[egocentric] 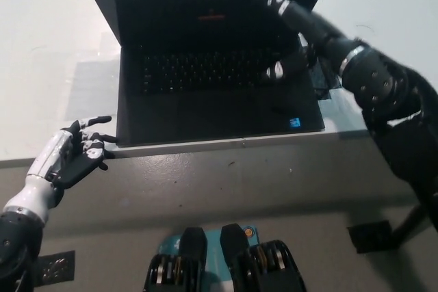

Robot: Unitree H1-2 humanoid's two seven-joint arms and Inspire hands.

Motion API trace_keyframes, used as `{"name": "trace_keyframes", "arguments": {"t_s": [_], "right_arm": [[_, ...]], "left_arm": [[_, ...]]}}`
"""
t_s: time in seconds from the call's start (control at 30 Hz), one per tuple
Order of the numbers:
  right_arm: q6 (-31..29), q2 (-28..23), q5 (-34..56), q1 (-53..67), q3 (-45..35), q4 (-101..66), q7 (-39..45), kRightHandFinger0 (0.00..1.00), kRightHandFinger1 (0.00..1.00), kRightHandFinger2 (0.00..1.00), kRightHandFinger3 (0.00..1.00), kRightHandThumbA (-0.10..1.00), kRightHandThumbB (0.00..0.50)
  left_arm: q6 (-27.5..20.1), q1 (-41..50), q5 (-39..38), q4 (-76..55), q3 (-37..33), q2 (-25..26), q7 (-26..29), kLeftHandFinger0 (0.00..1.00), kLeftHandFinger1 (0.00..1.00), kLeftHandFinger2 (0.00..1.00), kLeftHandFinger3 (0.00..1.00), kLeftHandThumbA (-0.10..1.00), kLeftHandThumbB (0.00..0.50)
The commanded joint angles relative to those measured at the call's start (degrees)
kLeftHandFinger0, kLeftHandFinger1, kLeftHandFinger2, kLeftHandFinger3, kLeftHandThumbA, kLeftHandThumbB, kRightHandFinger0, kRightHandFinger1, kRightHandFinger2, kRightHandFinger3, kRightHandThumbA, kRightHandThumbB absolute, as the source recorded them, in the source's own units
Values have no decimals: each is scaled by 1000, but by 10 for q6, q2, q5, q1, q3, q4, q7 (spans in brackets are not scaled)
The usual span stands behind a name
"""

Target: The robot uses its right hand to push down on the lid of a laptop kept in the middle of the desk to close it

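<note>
The laptop (212, 66) sits open in the middle of the pale surface (48, 46), its front edge close to the surface's near edge. The lid (205, 1) stands raised at the far side, dark screen facing the camera, with a small red mark near the screen's middle. The keyboard (205, 70) lies flat below it, and a small blue sticker (294, 122) shows on the palm rest at the near right corner.

The right hand (291, 35) is in front of the screen's right part, over the right end of the keyboard. Its fingers (279, 5) are stretched out and spread, one pointing up and to the left along the screen, another (276, 70) bent down over the keys. It holds nothing. Whether the fingertips touch the screen cannot be told. The black arm runs from it down to the lower right, crossing the laptop's right edge.

A dark flat object (321, 73) lies on the surface just beside the laptop's right side, partly hidden by the arm.

The left hand (79, 152) rests at the near edge of the surface, just beside the laptop's near left corner, fingers apart and empty.
</note>
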Motion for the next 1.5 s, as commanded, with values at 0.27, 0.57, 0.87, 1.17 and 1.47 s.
{"name": "trace_keyframes", "arguments": {"t_s": [0.27, 0.57, 0.87, 1.17, 1.47], "right_arm": [[-59, 4, 8, -131, -57, -25, -47, 715, 732, 748, 903, 1000, 388], [-91, 15, -23, -158, -45, 22, -82, 554, 604, 659, 1000, 1000, 395], [-85, 20, -36, -148, -14, 130, -68, 985, 936, 942, 971, 1000, 477], [-84, 21, -36, -132, -2, 149, -60, 919, 958, 995, 1000, 1000, 489], [-82, 17, -39, -129, -3, 139, -64, 766, 762, 787, 1000, 1000, 499]], "left_arm": [[11, -4, -5, -6, 5, 15, -6, 441, 469, 589, 764, 169, 0], [11, -10, -1, -7, -2, 19, -10, 462, 481, 599, 769, 186, 0], [11, -27, 0, -8, -8, 25, -12, 460, 485, 601, 769, 132, 0], [11, -22, -1, -9, -9, 22, -13, 443, 470, 567, 724, 152, 0], [11, -25, 0, -7, -9, 22, -17, 434, 456, 565, 748, 165, 0]]}}
